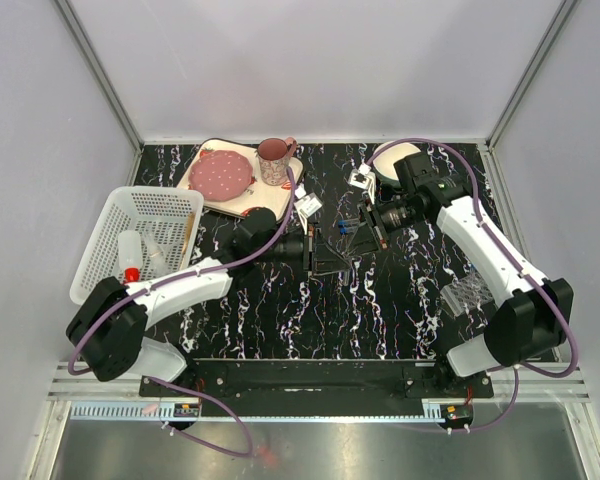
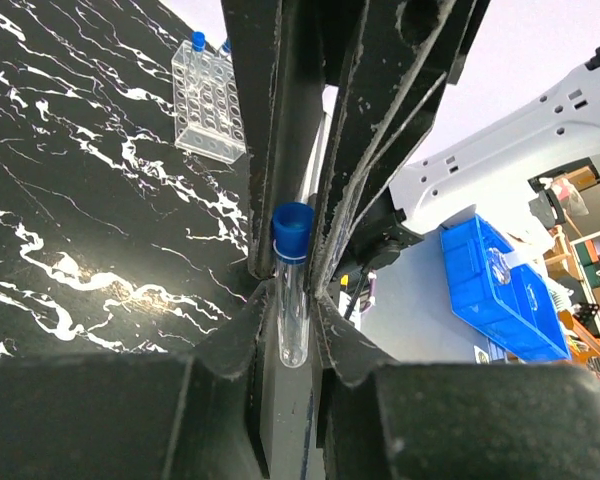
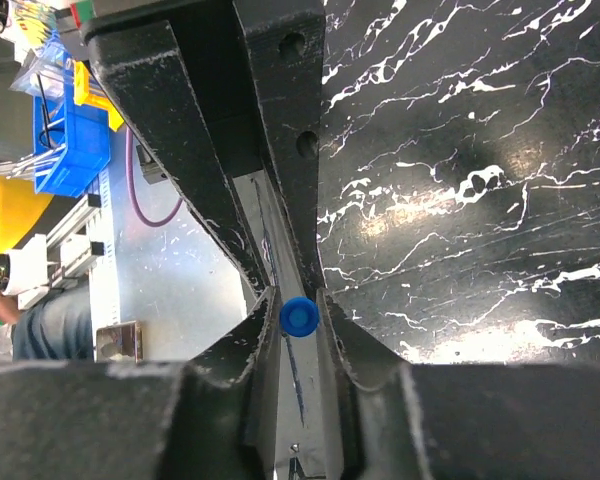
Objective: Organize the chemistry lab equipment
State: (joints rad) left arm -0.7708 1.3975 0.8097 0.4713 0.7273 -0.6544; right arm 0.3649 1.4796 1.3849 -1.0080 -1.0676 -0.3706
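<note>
Well apart from the clear perforated rack (image 2: 208, 100), left gripper (image 2: 292, 335) and right gripper (image 3: 298, 322) pinch one slim glassy blue-capped tube (image 2: 292, 290) (opposite ends).

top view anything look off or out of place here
Nothing is spilled or broken. The white squeeze bottle lies on its side in the white basket rather than standing. The left gripper and right gripper both pinch one blue-capped test tube, likely a handover.

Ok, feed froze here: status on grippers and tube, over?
Left gripper shut on tube. Right gripper shut on a blue cap, seemingly same tube. Rack sits close by right arm.
</note>
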